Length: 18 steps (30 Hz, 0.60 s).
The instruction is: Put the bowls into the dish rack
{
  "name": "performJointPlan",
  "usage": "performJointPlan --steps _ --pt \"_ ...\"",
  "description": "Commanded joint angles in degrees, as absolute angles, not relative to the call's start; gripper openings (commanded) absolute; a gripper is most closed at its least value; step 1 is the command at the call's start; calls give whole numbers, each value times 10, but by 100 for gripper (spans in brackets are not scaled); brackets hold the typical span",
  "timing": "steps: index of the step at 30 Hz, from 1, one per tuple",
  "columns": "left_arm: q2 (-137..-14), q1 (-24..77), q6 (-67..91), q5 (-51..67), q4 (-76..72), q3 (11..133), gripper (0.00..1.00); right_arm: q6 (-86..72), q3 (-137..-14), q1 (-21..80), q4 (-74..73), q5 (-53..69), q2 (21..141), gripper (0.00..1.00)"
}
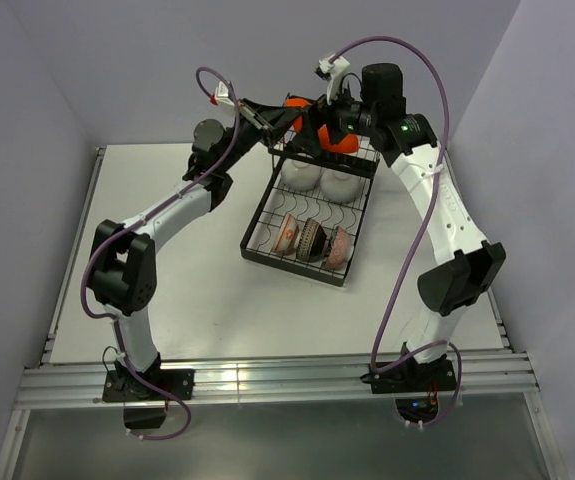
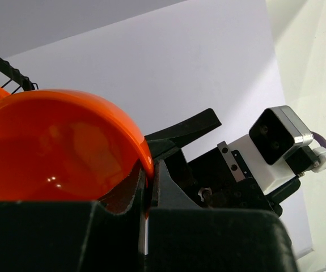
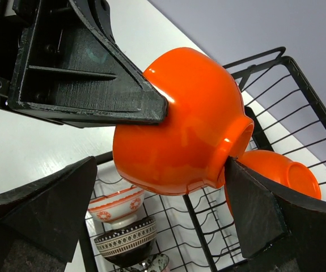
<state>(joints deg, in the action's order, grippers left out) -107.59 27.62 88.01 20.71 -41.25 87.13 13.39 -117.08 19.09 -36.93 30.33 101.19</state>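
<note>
My left gripper (image 1: 285,118) (image 2: 148,187) is shut on the rim of a glossy orange-red bowl (image 1: 295,103) (image 2: 60,147) (image 3: 180,130) and holds it in the air over the far end of the black wire dish rack (image 1: 259,212) (image 3: 299,96). My right gripper (image 1: 324,127) (image 3: 157,192) is open with its jaws straddling this bowl; one finger (image 3: 253,204) is at the bowl's foot. A second orange-red bowl (image 1: 343,143) (image 3: 282,173) lies in the rack's raised section. Two white bowls (image 1: 300,175) sit mid-rack. An orange-and-white bowl (image 1: 287,235) (image 3: 117,204), a dark patterned bowl (image 1: 312,240) (image 3: 126,241) and a grey-patterned bowl (image 1: 338,246) stand in the near tray.
The rack stands right of centre on the white table (image 1: 167,290). Grey walls close in behind and on both sides. The two arms' wrists are close together above the rack's far end.
</note>
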Motion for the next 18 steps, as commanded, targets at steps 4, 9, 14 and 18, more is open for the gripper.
performJointPlan --steps 4,9,14,18 --pt "-1036 280 893 214 -443 893 0 142 -1195 201 -362 286 1021 100" --pt "-1034 283 896 216 -442 890 0 144 -1197 200 -355 263 1033 97" --pt "-1037 283 897 215 -441 888 0 142 -1201 200 -345 256 1037 86" --pt "-1039 284 897 214 -437 886 0 152 -1187 200 -328 258 1028 68"
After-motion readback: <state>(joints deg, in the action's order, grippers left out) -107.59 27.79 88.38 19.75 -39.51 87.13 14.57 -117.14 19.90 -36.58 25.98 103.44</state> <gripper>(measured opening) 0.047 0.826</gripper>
